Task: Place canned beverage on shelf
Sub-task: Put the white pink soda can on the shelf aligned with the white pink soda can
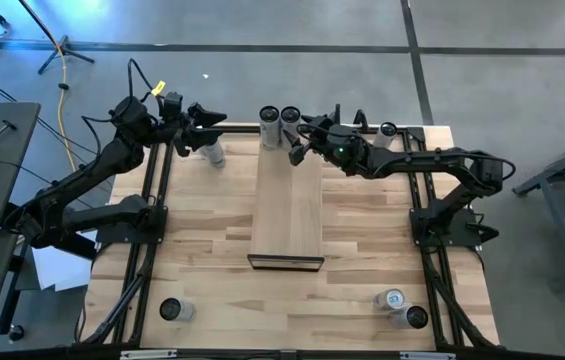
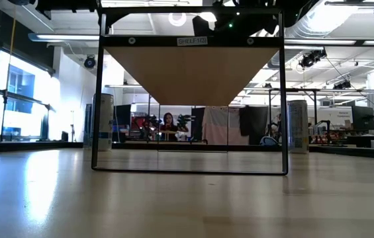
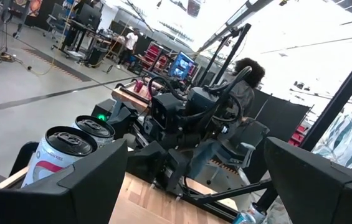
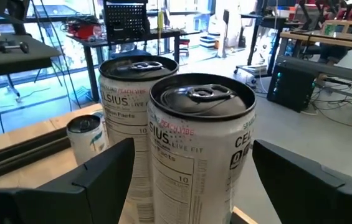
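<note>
Right tool (image 4: 191,180): wide, straddling near Celsius can (image 4: 200,143) on shelf (image 1: 288,210), unclamped.
Left tool (image 1: 199,128): wide, empty, beside counter can (image 1: 213,152).

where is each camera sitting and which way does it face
High view: above the table, straight down; both arms, the shelf with two cans at its far end.
Low view: at tabletop height, looking level under the shelf into the room; right pincer partly visible above the shelf.
Left wrist view: behind the open left pincer, facing the right arm and the cans.
Right wrist view: behind the open right pincer, facing the cans.
Shared: both wrist views and the high view show the two cans.
</note>
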Tool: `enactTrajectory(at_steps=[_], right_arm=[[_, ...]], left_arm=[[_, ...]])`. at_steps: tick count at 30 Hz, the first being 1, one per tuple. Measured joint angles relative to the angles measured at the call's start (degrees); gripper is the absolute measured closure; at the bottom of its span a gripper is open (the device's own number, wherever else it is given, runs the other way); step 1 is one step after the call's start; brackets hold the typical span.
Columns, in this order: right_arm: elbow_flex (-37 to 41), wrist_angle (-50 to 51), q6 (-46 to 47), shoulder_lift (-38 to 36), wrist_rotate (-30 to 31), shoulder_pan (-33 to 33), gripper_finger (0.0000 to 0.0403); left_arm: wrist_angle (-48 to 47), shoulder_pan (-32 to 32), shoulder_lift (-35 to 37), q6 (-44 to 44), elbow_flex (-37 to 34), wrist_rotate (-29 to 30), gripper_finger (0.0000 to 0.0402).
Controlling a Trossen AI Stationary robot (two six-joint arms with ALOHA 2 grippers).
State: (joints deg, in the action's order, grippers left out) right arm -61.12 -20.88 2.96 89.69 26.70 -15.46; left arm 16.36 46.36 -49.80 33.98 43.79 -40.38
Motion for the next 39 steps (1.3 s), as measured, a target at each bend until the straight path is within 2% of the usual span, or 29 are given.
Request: enactTrajectory(at_steps=[13, 20, 39], right_arm=[[0.0, 0.06, 1.27, 0.0, -0.52, -1.76, 0.0091], [0.0, 0.11, 1.18, 0.0, -4.79, -2.66, 0.0091], [0.0, 0.02, 1.14, 0.0, -6.04, -3.7, 0.0091]], left_arm=[[0.0, 0.0, 0.0, -0.04, 0.0, 0.0, 0.0055], [0.0, -0.02, 0.0, -0.04, 0.0, 0.0, 0.0055], [0.0, -0.02, 0.0, 0.11, 0.0, 0.02, 0.0055]])
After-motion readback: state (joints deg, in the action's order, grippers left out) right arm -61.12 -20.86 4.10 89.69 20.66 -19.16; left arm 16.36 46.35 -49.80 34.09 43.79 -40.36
